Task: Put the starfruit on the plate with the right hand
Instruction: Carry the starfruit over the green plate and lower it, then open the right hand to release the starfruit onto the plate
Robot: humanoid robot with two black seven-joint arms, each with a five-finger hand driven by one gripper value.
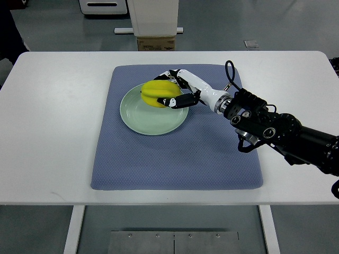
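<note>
A yellow starfruit (157,92) is over the upper right part of a pale green plate (144,119) that lies on a blue-grey mat (175,153). My right hand (172,89) reaches in from the right and its white and black fingers (177,101) are wrapped around the starfruit's right side. I cannot tell whether the fruit rests on the plate or is held just above it. The left arm does not show.
The mat lies in the middle of a white table (53,121). A white pedestal with a cardboard box (155,42) stands beyond the table's far edge. My dark right forearm (286,133) crosses the mat's right edge.
</note>
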